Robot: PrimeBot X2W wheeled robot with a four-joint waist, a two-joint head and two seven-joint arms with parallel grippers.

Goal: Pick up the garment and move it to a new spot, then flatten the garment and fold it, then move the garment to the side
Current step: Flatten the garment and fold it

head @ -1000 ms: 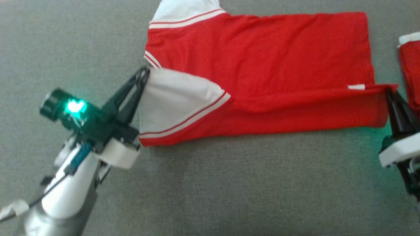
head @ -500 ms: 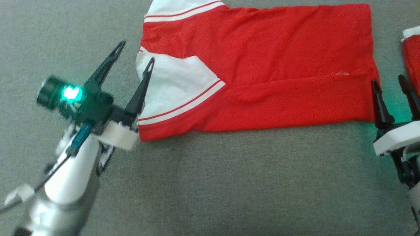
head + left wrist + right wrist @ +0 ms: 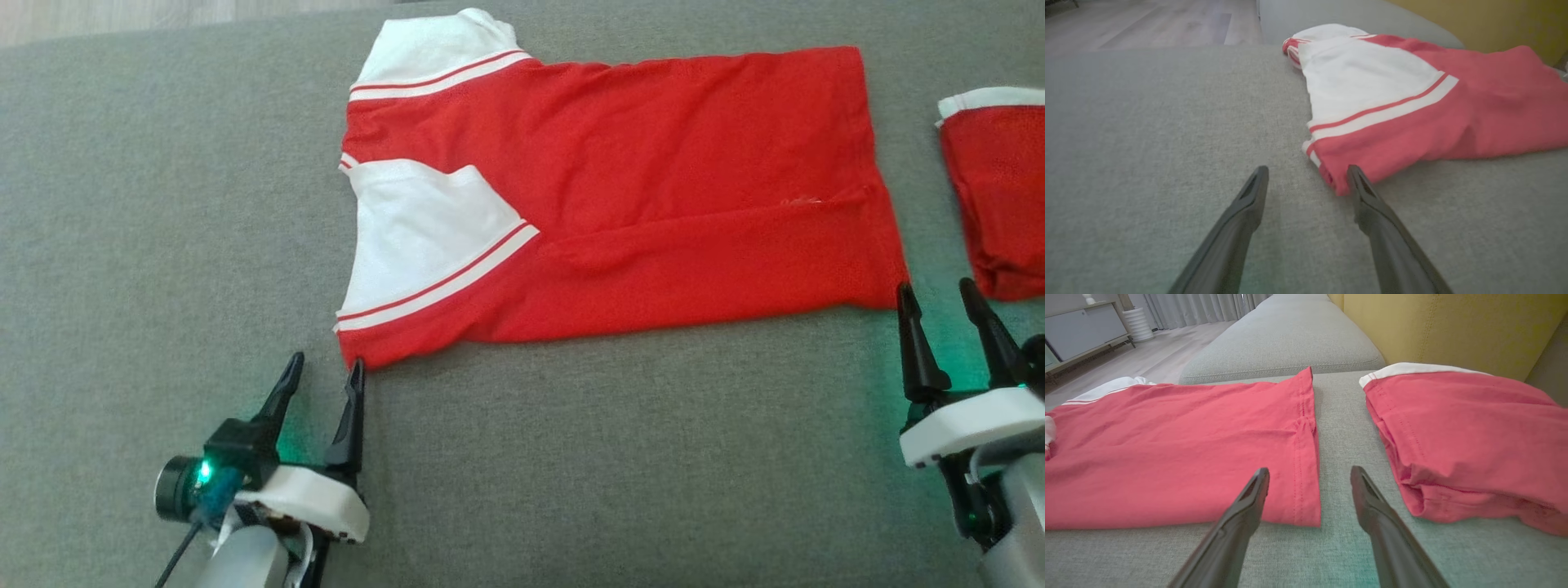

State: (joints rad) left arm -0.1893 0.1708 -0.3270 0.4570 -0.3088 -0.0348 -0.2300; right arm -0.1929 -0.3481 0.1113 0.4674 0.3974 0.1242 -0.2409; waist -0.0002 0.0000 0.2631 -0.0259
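The garment [image 3: 637, 180] is a red shirt with white sleeves and red stripes, lying flat on the grey cushion with its near long edge folded over onto the body. Its near left corner [image 3: 1331, 179] lies just beyond my left gripper [image 3: 325, 371], which stands open and empty close to the surface. My right gripper [image 3: 936, 294] is open and empty by the garment's near right hem corner [image 3: 1306, 514]; in the right wrist view the left finger [image 3: 1249, 506] overlaps the hem and the right finger [image 3: 1367, 506] is over bare cushion.
A second folded red garment [image 3: 996, 188] with a white edge lies at the right, close beside my right gripper. The grey sofa cushion [image 3: 571, 474] has free room in front and to the left. A yellow backrest [image 3: 1453, 322] rises behind; wooden floor [image 3: 1147, 24] lies beyond the cushion's edge.
Both grippers went from shut on the garment's folded edge to open, letting it drop flat. Both arms have since drawn back toward me, off the cloth. The camera view has also shifted.
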